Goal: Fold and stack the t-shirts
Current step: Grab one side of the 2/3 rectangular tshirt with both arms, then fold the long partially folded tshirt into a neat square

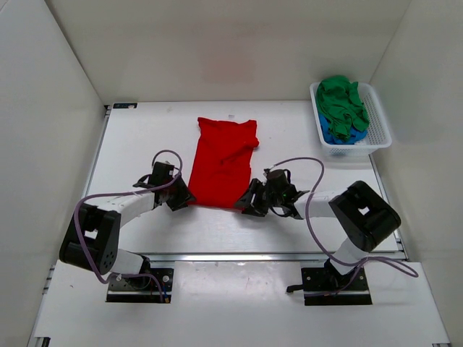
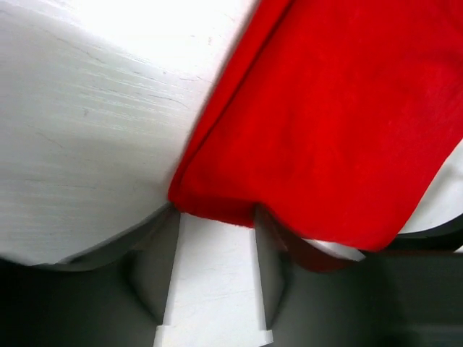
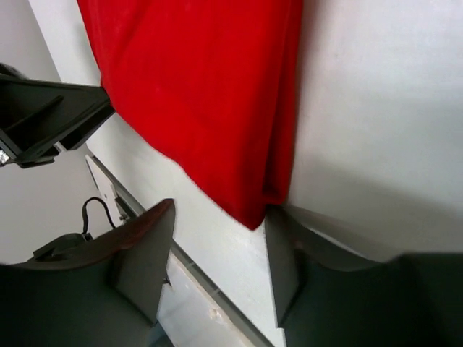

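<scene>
The red t-shirt (image 1: 223,160) lies on the table folded into a long narrow strip, its hem toward the arms. My left gripper (image 1: 182,199) is open at the hem's near left corner; in the left wrist view (image 2: 217,217) the red cloth (image 2: 340,123) edge lies at the fingertips. My right gripper (image 1: 249,201) is open at the near right corner; in the right wrist view (image 3: 217,217) the red corner (image 3: 217,108) sits beside one finger. The green t-shirt (image 1: 343,103) and the blue t-shirt (image 1: 334,135) lie crumpled in the white basket (image 1: 380,123).
The basket stands at the table's far right corner. White walls enclose the table on three sides. The left arm (image 3: 43,116) shows at the left of the right wrist view.
</scene>
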Robot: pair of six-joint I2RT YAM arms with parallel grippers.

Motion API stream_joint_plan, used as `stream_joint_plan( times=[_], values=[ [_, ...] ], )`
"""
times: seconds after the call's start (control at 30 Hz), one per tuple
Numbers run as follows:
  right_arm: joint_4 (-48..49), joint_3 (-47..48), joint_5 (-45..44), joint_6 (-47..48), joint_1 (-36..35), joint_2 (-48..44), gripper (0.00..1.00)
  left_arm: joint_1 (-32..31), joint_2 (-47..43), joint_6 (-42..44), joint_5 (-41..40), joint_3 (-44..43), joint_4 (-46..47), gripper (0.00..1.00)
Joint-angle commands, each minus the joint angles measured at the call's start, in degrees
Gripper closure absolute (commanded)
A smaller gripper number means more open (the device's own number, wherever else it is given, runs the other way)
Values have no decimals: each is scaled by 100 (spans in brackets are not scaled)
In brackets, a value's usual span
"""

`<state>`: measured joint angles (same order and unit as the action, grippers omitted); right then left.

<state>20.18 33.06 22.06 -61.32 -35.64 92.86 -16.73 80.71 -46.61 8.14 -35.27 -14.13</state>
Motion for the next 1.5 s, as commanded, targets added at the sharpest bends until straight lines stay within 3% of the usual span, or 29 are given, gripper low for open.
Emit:
stream_joint_plan(
  times=[0.0, 0.07, 0.1, 0.13, 0.23, 0.57, 0.73, 0.9, 1.07, 1.2, 1.33, 1.47],
  values=[
    [-94, 209, -220, 164, 144, 390, 53, -67, -82, -146, -348, 81, 33, 53],
    [-93, 280, -167, 234, 206, 478, 78, -67, -99, -156, -401, 29, 34, 86],
    [-102, 306, -133, 287, 267, 514, 86, -76, -64, -138, -375, 37, -28, 97],
    [-181, 367, -106, 305, 285, 514, 100, -58, -90, -86, -357, 3, -28, 100],
    [-540, 385, 0, 523, 224, 339, 100, -67, -326, 116, -296, 212, -396, 100],
    [-1516, -413, 378, 1026, -84, -892, 100, -752, -2575, 29, -279, 1126, -1653, 100],
    [-1711, -888, 439, 955, -259, -1691, 100, -840, -3516, -190, -146, 1478, -2119, 100],
    [-1781, -1048, 623, 1191, -181, -1798, 99, -850, -3992, -261, -32, 1838, -2226, 100],
    [-2378, -259, 720, 1693, -75, -1535, 100, -771, -3756, -94, 3, 1383, -2287, 100],
    [-3037, 692, 825, 2193, 336, -1464, 99, -367, -3150, 248, 108, 224, -2227, 100],
    [-3196, 2034, 1071, 2554, 952, -806, 99, 126, -1835, 363, 224, -1276, -1779, 100],
    [-3336, 3886, 1221, 2853, 1462, 676, 100, 432, -95, 442, -111, -2876, -1454, 100]
  ],
)
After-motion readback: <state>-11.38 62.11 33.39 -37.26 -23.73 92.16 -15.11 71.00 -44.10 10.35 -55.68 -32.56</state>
